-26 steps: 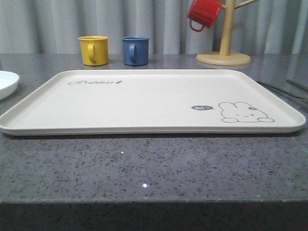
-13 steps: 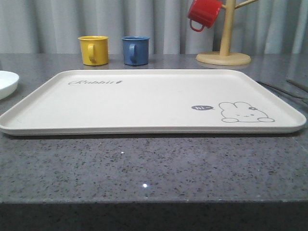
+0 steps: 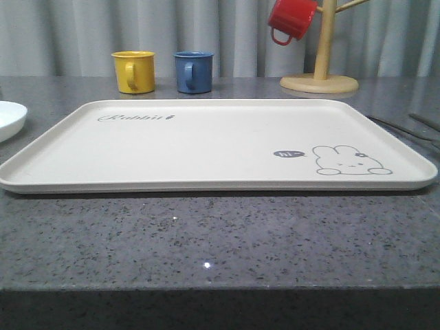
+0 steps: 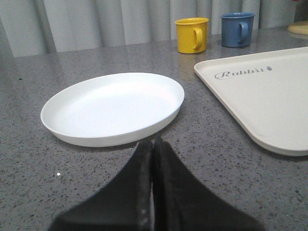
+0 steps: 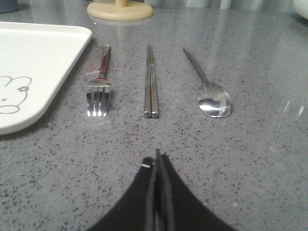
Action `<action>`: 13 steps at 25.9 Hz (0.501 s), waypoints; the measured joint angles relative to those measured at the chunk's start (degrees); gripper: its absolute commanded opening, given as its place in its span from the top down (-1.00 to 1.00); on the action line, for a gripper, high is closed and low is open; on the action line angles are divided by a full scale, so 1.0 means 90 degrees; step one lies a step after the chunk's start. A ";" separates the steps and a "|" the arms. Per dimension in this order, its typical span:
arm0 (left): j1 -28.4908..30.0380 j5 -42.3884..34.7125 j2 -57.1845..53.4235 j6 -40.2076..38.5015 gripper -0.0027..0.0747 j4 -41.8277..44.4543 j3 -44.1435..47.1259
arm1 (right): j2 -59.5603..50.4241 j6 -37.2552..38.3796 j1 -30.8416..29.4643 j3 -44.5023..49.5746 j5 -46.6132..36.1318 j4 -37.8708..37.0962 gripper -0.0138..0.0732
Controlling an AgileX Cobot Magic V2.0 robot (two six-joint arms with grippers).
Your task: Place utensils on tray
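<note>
The cream tray (image 3: 206, 148) with the rabbit drawing lies in the middle of the grey table, nothing on it; its corner (image 5: 33, 57) and edge (image 4: 269, 96) show in the wrist views. To the tray's right the utensils lie side by side on the table: a fork (image 5: 98, 91), a pair of chopsticks (image 5: 151, 84) and a spoon (image 5: 211, 98). My right gripper (image 5: 157, 156) is shut and holds nothing, a short way in front of the chopsticks' tips. My left gripper (image 4: 152, 144) is shut and holds nothing, just short of the white plate.
A round white plate (image 4: 113, 108) sits left of the tray. A yellow mug (image 3: 134, 71) and a blue mug (image 3: 193, 71) stand behind the tray. A wooden mug tree (image 3: 320, 79) with a red mug (image 3: 292, 19) stands at the back right.
</note>
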 measured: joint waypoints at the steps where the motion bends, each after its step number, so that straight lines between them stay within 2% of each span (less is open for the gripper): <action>1: 0.0000 0.0000 0.0000 0.0000 0.98 0.0000 0.0000 | 0.0000 0.0000 0.0000 0.0000 0.0000 0.0000 0.84; 9: 0.0000 -0.0050 0.0000 0.0000 0.98 0.0000 0.0000 | 0.0000 0.0000 0.0000 0.0000 0.0000 0.0000 0.84; 13: 0.0000 -0.0377 0.0000 0.0000 0.98 0.0000 0.0000 | 0.0000 0.0000 0.0000 0.0000 -0.0133 0.0000 0.84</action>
